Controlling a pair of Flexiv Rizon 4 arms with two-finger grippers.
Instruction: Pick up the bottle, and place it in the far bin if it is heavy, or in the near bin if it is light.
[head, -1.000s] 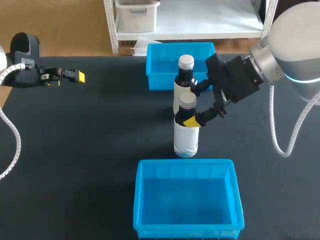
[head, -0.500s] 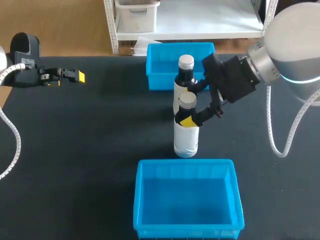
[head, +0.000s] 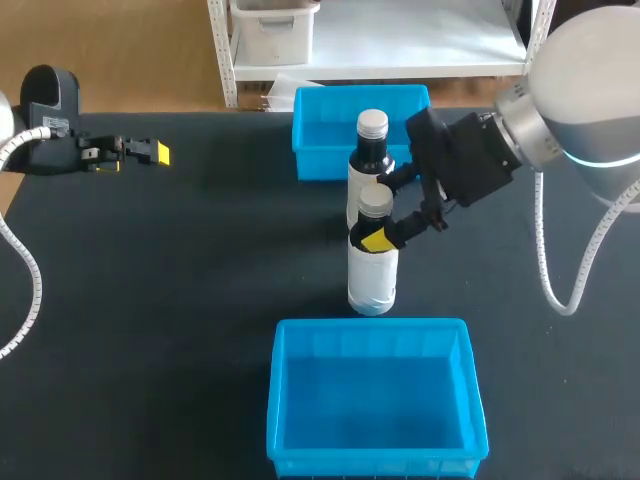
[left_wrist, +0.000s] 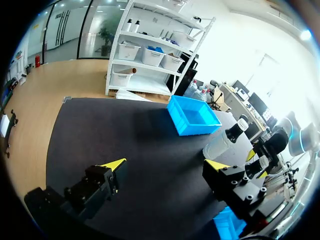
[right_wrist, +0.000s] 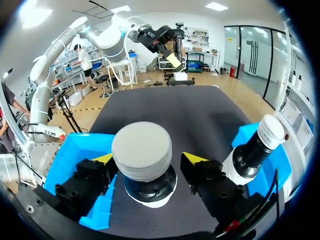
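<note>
Bottle (head: 372, 270) stands upright at the centre of your black table (head: 180, 300), long axis vertical, grey cap pointing straight up, white label on its lower body. The tabletop is a flat, matte black sheet. At 10 o'clock from the bottle, near the table's left edge, your left gripper (left_wrist: 165, 164) hovers with its fingers spread wide and nothing between them. At 12 o'clock, just behind the bottle, a second bottle (head: 368, 150) also stands upright, dark-bodied with a grey cap, and the far bin (head: 318, 160) lies beyond it. At 6 o'clock sits the near bin (head: 278, 420), blue like its twin. Your right arm (head: 585, 100) enters from 2 o'clock. Your right gripper (right_wrist: 148, 158) straddles the bottle's neck below the cap, a yellow tip on either side. A sliver of space shows beside each finger, so nothing is clamped.
</note>
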